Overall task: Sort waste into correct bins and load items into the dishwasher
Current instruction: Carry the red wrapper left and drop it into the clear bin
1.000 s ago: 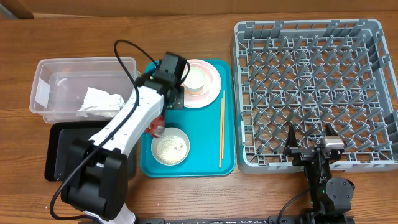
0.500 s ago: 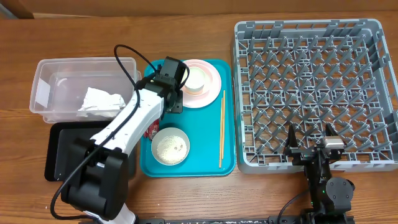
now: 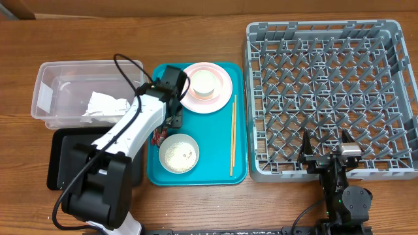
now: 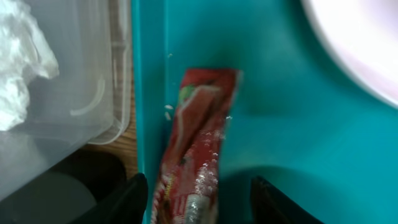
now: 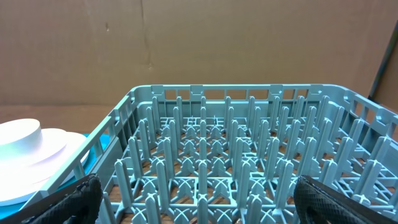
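The red-and-silver snack wrapper (image 4: 199, 155) lies flat along the left edge of the teal tray (image 4: 280, 124). My left gripper (image 4: 202, 208) is open over it, one finger on each side and a clear gap on the right. From overhead, the left gripper (image 3: 168, 124) hovers by the wrapper (image 3: 159, 136). A crumpled white napkin (image 3: 104, 106) sits in the clear tub (image 3: 59, 75). My right gripper (image 5: 214, 205) is open and holds nothing, raised over the front edge of the grey dish rack (image 5: 249, 155). On the teal tray are a pink plate (image 3: 221, 91) carrying a white bowl (image 3: 204, 83), a bowl with rice (image 3: 179, 153) and chopsticks (image 3: 232, 134).
The black tray (image 3: 62, 163) lies in front of the clear tub, left of the teal tray (image 3: 215, 173). The dish rack (image 3: 330, 98) fills the right side of the table. A few rice grains (image 4: 168, 109) lie on the teal tray beside the wrapper.
My left gripper has gone from shut to open. It pulled back from the plate toward the tray's left edge, uncovering the plate and bowl. The right arm stayed still.
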